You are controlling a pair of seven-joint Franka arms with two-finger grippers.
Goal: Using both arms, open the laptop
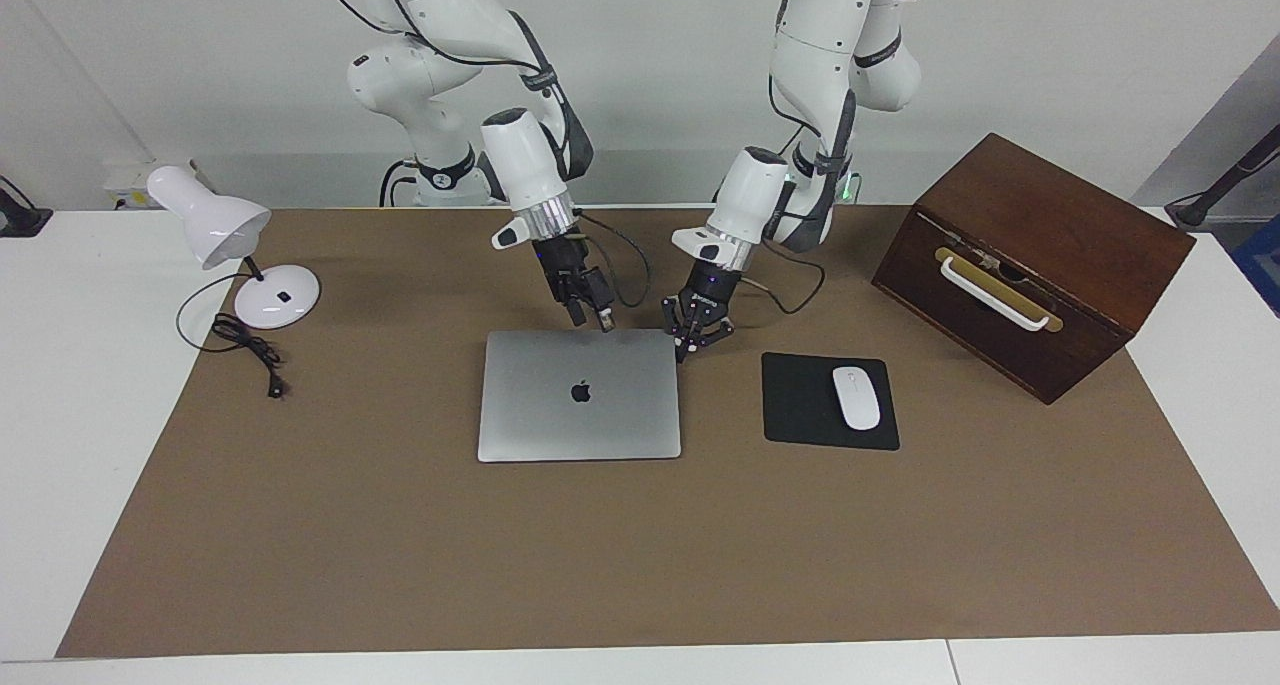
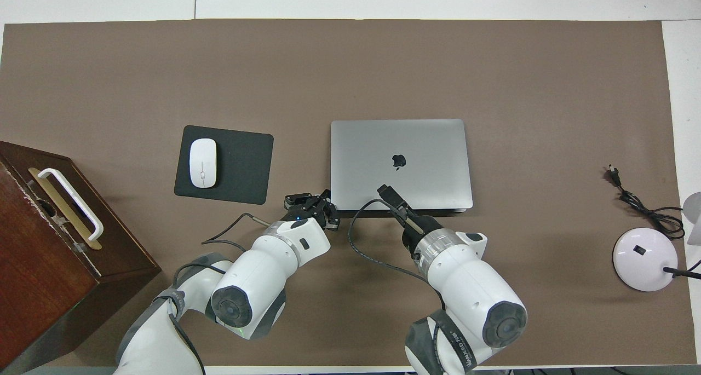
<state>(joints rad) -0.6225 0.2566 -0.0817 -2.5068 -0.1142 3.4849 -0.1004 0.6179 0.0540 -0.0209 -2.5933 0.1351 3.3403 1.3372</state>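
Note:
The silver-grey laptop lies slightly open on the brown mat, its apple logo up; it also shows in the overhead view. My right gripper hangs just over the laptop's edge nearest the robots, about mid-edge. My left gripper is shut and empty, at the laptop's near corner toward the left arm's end. Whether either gripper touches the laptop I cannot tell.
A black mouse pad with a white mouse lies beside the laptop toward the left arm's end. A brown wooden box with a white handle stands at that end. A white desk lamp and its cord are at the right arm's end.

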